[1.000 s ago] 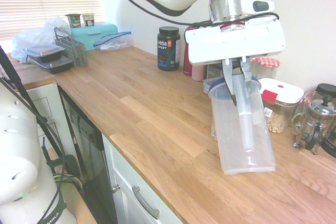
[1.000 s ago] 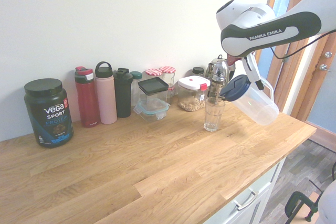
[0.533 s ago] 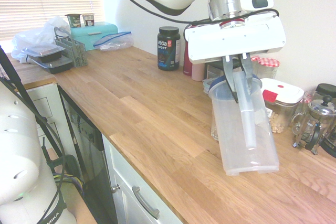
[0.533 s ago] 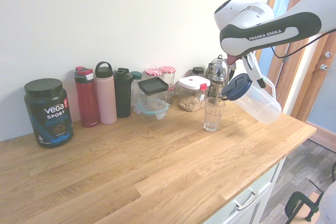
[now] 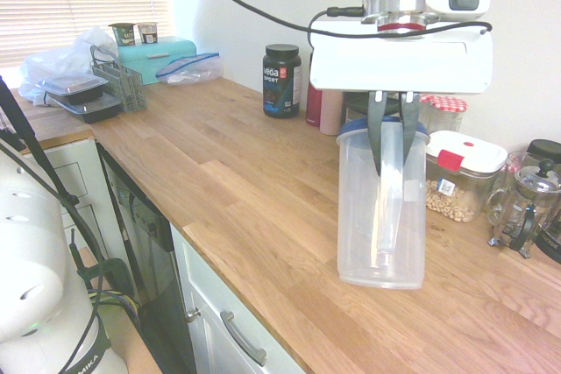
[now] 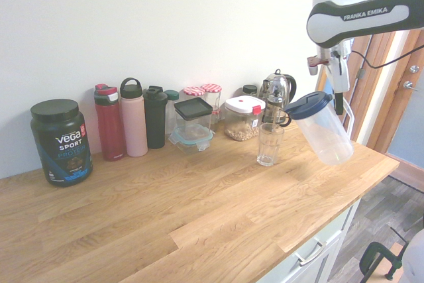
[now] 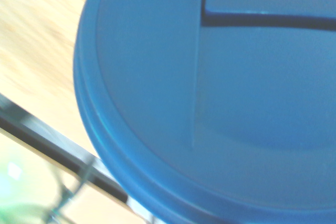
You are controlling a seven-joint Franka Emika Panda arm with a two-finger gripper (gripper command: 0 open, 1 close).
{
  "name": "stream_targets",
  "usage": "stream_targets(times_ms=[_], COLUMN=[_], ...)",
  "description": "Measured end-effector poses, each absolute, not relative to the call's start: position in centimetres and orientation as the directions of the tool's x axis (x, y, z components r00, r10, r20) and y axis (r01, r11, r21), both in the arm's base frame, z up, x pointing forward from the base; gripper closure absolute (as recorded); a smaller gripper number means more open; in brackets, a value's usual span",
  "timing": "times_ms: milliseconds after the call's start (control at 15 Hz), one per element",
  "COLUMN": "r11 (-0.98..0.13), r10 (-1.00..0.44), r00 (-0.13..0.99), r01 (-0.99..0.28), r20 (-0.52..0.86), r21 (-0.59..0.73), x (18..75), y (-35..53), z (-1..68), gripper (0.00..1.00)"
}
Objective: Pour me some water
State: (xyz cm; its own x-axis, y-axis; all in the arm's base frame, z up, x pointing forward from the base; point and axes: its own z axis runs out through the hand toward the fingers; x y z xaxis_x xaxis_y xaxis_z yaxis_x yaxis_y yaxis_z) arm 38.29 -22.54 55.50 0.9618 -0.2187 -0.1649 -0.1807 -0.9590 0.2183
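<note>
Jars – kettle – behind glass

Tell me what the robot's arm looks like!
The arm is smooth and white with a dark grey band that says FRANKA EMIKA in white letters. A black cable runs along it. Its wrist has a silver ring, then a flat white box, and the gripper has two thin dark fingers.

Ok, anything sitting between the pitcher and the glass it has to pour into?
Nothing visible. The gripper holds the pitcher by its handle, in the air beside the glass, lidded top toward it. The gap between them is bare worktop; the jars and kettle stand behind the glass, by the wall.
</note>
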Motion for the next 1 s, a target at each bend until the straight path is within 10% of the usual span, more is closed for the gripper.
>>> stream_targets(times_ms=[533,1000], r11=[-0.951,-0.772], r10=[-0.267,-0.621], r00=[0.963,0.782], r01=[-0.266,-0.598], r20=[-0.015,0.054], r21=[-0.159,-0.214], x=[28.1,26.8], y=[-21.3,-3.7], z=[55.9,56.5], gripper=[1.00,1.00])
